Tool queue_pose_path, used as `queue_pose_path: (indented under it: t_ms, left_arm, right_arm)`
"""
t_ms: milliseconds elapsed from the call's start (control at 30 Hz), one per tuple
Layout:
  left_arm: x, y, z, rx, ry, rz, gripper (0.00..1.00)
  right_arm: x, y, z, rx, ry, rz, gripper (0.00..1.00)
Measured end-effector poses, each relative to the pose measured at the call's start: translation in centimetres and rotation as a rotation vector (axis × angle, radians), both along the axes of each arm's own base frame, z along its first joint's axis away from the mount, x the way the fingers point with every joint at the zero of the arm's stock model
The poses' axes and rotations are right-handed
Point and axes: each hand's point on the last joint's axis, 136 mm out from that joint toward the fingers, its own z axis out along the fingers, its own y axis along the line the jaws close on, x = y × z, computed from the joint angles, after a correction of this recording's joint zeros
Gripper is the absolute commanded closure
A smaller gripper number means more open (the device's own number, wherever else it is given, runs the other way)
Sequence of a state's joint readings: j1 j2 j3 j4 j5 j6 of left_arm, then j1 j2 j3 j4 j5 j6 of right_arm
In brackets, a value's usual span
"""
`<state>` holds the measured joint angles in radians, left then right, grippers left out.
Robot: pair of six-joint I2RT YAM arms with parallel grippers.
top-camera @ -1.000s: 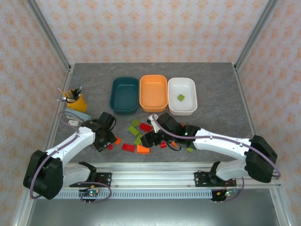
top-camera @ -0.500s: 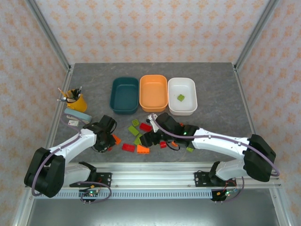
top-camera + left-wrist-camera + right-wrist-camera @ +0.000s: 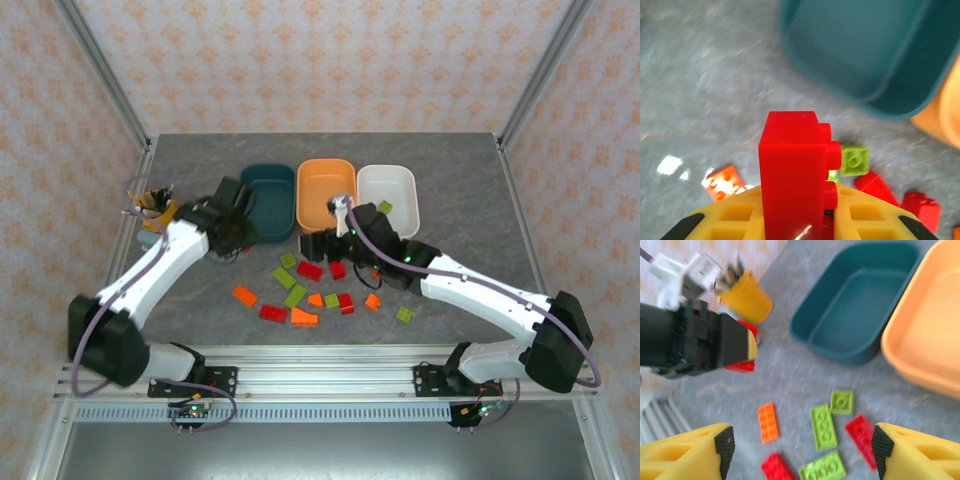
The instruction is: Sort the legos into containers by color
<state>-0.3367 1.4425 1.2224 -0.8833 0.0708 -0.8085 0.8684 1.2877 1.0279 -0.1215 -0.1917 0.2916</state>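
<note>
Left gripper (image 3: 800, 210) pinches a red brick (image 3: 790, 165) upright, just off the dark teal tub's (image 3: 275, 200) near-left rim, likely lining up a drop there. Right gripper (image 3: 802, 440) hangs wide and empty right of that tub, above the loose legos (image 3: 300, 295).

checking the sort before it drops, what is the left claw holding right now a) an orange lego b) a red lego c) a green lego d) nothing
b: the left claw is shut on a red lego, which stands between its yellow fingers in the left wrist view.
</note>
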Motion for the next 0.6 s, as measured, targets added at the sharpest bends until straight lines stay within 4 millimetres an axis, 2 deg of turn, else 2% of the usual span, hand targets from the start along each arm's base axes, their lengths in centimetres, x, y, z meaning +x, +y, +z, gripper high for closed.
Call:
queue_pose_path:
  t_ms: [133, 200, 300, 367, 433, 500, 600]
  left_arm:
    - [6.6, -1.6, -0.5, 0.033, 0.021, -0.054, 0.76]
    - [9.8, -2.2, -1.4, 0.041, 0.034, -0.073, 0.76]
    - [13.4, -2.3, -3.6, 0.053, 0.066, -0.097, 0.76]
    - [15.0, -2.1, -5.4, 0.066, 0.095, -0.107, 0.75]
    - [15.8, -1.6, -7.3, 0.079, 0.134, -0.111, 0.73]
    - [15.7, -1.0, -8.9, 0.090, 0.176, -0.114, 0.66]
    - [15.1, -0.5, -10.2, 0.093, 0.226, -0.126, 0.52]
  right_arm:
    - [3.2, -1.6, 3.1, 0.054, -0.035, -0.118, 0.25]
    - [4.3, -2.6, 3.4, 0.070, -0.026, -0.170, 0.25]
    - [5.4, -4.0, 3.0, 0.078, -0.001, -0.227, 0.25]
    - [5.5, -4.3, 2.8, 0.080, 0.013, -0.242, 0.25]
    - [5.5, -4.5, 2.5, 0.076, 0.032, -0.250, 0.25]
    - [5.3, -4.7, 2.1, 0.072, 0.046, -0.258, 0.25]
    - [4.8, -5.4, 1.3, 0.053, 0.068, -0.274, 0.25]
